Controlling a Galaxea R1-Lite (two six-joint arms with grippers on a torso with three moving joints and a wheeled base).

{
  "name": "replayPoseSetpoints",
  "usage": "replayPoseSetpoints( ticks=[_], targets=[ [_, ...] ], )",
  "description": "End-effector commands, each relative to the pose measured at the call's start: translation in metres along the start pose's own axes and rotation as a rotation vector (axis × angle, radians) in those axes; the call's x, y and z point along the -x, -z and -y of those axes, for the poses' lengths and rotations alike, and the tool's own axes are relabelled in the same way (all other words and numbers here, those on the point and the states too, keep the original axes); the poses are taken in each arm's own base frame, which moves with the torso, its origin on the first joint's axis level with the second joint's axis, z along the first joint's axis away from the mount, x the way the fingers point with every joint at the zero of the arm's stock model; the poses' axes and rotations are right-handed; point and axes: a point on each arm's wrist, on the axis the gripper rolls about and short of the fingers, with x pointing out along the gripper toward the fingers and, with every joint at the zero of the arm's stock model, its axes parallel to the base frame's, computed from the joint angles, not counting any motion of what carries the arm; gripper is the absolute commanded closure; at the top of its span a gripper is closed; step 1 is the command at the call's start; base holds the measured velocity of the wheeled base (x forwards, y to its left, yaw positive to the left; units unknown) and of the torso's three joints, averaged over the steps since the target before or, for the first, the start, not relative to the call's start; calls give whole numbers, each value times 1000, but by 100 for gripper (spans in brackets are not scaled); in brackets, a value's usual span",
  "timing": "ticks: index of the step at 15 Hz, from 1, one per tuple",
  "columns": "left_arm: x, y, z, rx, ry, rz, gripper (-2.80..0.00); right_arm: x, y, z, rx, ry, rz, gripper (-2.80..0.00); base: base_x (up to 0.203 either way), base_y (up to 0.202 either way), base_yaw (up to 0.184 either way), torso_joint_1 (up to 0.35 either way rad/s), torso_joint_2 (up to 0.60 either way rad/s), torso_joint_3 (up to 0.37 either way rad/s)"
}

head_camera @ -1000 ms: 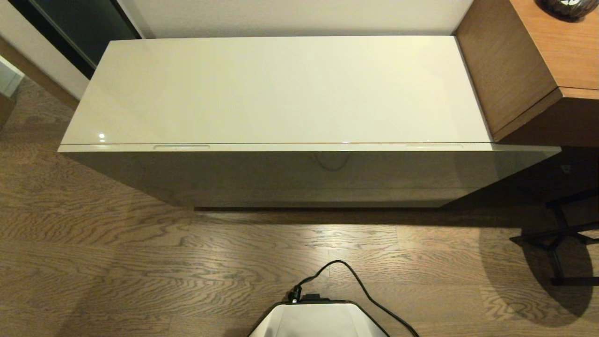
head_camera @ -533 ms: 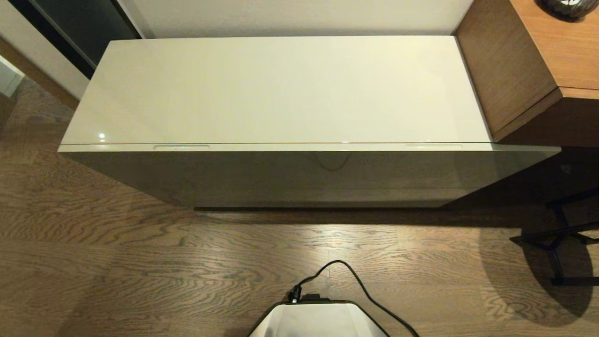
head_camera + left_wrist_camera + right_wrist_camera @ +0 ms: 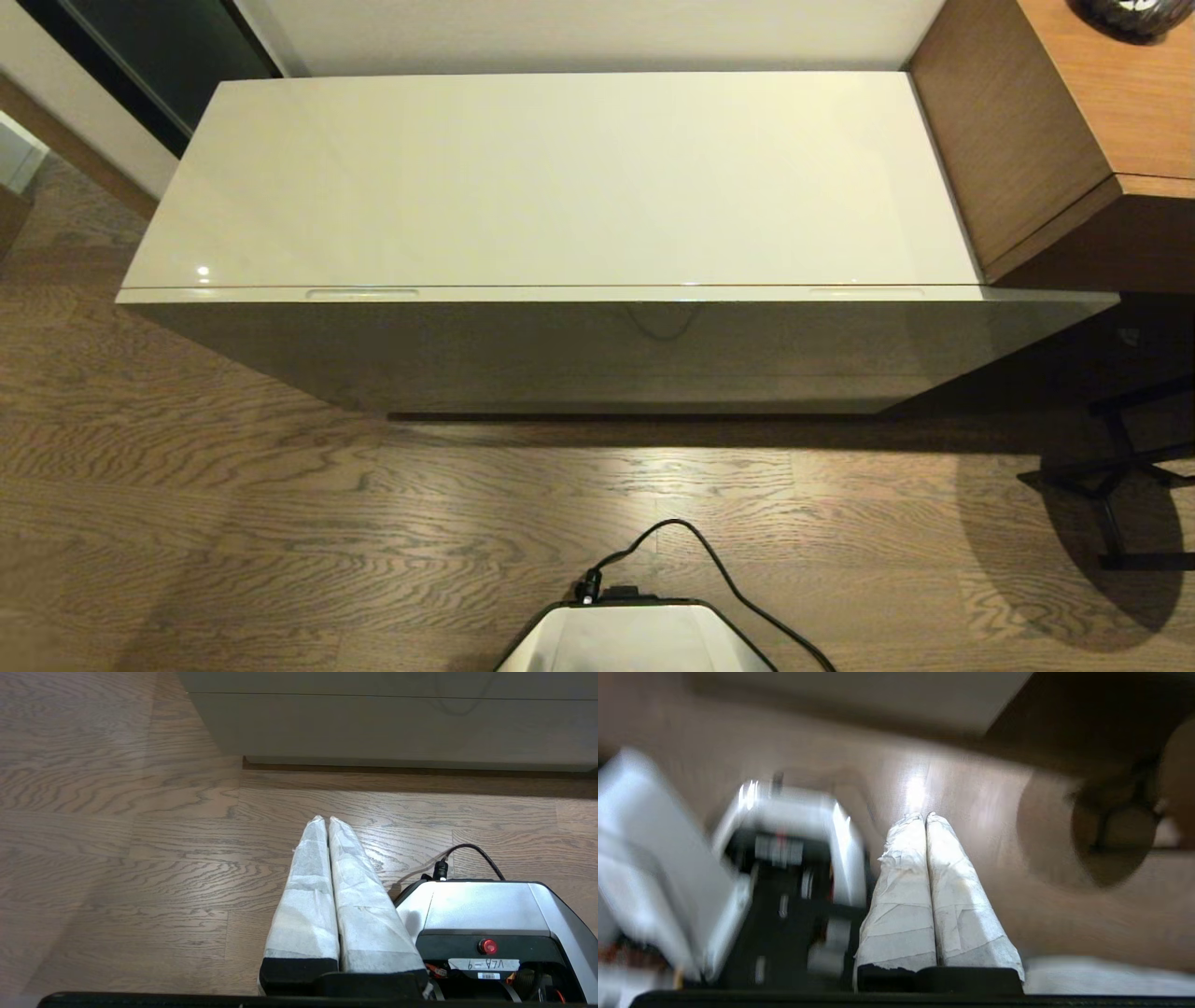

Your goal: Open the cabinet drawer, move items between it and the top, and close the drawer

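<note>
Drawer (image 3: 597, 294) unchanged, closed | right fingers (image 3: 957, 905) pressed together (left (image 3: 364, 905) likewise) | top (image 3: 560, 177) unchanged

One cabinet drawer (image 3: 616, 295) with two notches, one top (image 3: 560, 177), one wooden desk (image 3: 1102, 103), two pincers.
</note>
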Motion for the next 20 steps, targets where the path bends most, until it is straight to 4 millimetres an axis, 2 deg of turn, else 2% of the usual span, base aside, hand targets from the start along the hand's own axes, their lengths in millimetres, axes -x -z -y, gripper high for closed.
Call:
replayPoseSetpoints(
  ticks=[1,4,6,9,11,12,15,17,19,20],
  targets=[
    [0,0,0,0,-1,0,0,5,18,-5,-11,-33,-99,0,0,0,0,0,0,0],
    [0,0,0,0,-1,-1,0,27,13,-7,-39,-23,19,0,0,0,0,0,0,0],
    [0,0,0,0,-1,0,0,40,10,-8,-126,-20,87,0,0,0,0,0,0,0],
    [0,0,0,0,-1,0,0,46,9,-7,-347,47,123,0,0,0,0,0,0,0],
    [0,0,0,0,-1,0,0,43,11,1,-430,169,110,0,0,0,0,0,0,0],
    [0,0,0,0,-1,0,0,44,8,1,-453,177,119,0,0,0,0,0,0,0],
    [0,0,0,0,-1,-1,0,52,-28,6,-563,170,191,0,0,0,0,0,0,0],
    [0,0,0,0,-1,0,0,42,-55,10,-643,207,181,0,0,0,0,0,0,0],
    [0,0,0,0,-1,0,0,20,-85,19,-751,347,146,0,0,0,0,0,0,0],
    [0,0,0,0,-1,0,0,1,-101,29,-808,449,116,0,0,0,0,0,0,0]
  ],
)
